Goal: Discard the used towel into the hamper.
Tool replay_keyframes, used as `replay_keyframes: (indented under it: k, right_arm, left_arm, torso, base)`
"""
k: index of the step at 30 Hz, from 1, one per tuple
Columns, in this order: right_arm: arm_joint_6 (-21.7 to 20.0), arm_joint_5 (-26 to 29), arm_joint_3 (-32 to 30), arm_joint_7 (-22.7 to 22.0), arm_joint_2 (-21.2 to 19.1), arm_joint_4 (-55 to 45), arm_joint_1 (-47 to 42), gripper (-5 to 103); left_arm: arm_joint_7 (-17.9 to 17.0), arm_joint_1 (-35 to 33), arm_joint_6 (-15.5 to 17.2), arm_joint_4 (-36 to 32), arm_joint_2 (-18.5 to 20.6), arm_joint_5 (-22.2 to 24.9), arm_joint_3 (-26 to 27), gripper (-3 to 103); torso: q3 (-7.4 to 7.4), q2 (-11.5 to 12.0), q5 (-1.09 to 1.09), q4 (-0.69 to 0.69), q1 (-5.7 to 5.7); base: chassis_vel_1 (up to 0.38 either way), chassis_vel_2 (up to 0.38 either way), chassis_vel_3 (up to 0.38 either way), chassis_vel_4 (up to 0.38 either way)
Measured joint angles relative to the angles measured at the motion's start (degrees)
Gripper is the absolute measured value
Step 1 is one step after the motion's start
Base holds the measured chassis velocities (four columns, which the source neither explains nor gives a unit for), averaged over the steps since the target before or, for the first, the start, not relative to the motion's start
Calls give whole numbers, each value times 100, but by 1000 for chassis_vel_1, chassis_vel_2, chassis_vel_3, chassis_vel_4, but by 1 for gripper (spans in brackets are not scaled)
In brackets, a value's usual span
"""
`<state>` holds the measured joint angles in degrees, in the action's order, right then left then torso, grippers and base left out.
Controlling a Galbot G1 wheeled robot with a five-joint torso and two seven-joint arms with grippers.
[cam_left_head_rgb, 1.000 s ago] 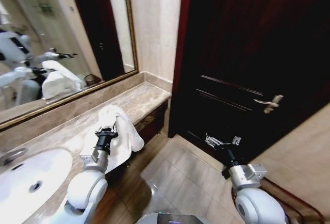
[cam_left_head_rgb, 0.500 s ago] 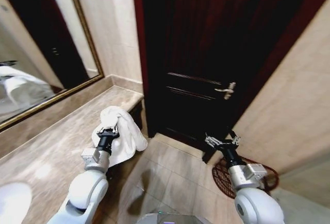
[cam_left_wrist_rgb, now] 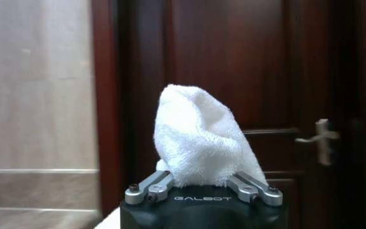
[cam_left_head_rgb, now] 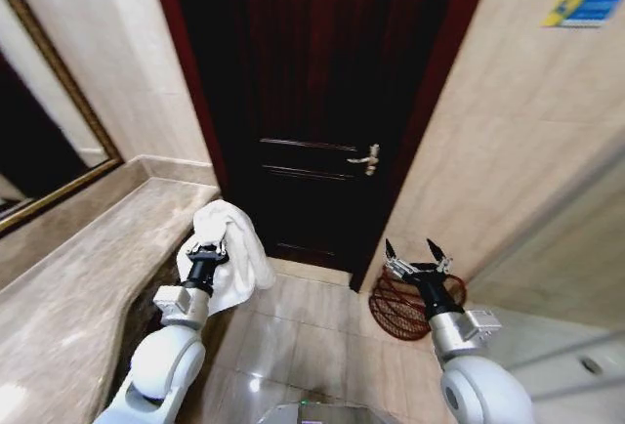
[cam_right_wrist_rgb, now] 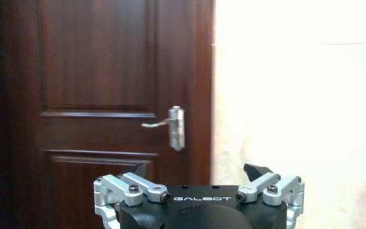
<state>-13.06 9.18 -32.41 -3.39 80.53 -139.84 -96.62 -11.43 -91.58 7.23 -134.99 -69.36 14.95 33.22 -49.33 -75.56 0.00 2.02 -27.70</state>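
Gripping the white towel (cam_left_head_rgb: 227, 253) with its fingers closed on the cloth, the left tool (cam_left_head_rgb: 204, 249) holds it up left of the dark door (cam_left_head_rgb: 312, 102). The right tool (cam_left_head_rgb: 414, 251) is spread wide and holds nothing, just above the hamper (cam_left_head_rgb: 395, 305), which stands on the floor right of the door.

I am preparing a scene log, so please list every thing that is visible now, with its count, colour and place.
towel: one, white, held in the left gripper beside the counter end.
hamper: one, dark reddish-brown wire, on the floor by the right wall.
door: one, dark brown, straight ahead.
door handle: one, silver, on the door.
counter: one, beige stone, left side.
mirror: one, gold-framed, above the counter.
left gripper: shut on the towel.
right gripper: open, above the hamper.
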Motion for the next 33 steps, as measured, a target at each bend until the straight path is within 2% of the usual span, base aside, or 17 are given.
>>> replay_keyframes:
  k: [8,15,33]
  right_arm:
    - [29,12,-36,-19,2,-8,-27,100]
    - [52,20,-26,-24,27,15,-3,100]
    - [113,123,-147,-11,14,122,14,100]
  left_arm:
    - [136,-20,-98,35,-33,-23,-42,10]
    - [255,-86,-363,125,-60,-46,-23,10]
    - [470,-112,-471,266,-139,-185,-62,10]
  torso:
    - [100,195,-1,-2,90]
    - [257,478,0,2,219]
    - [564,1041,0,0,473]
  base:
    - [-127,-132,-109,-124]
    - [-46,-46,-46,-50]
    - [0,0,0,0]
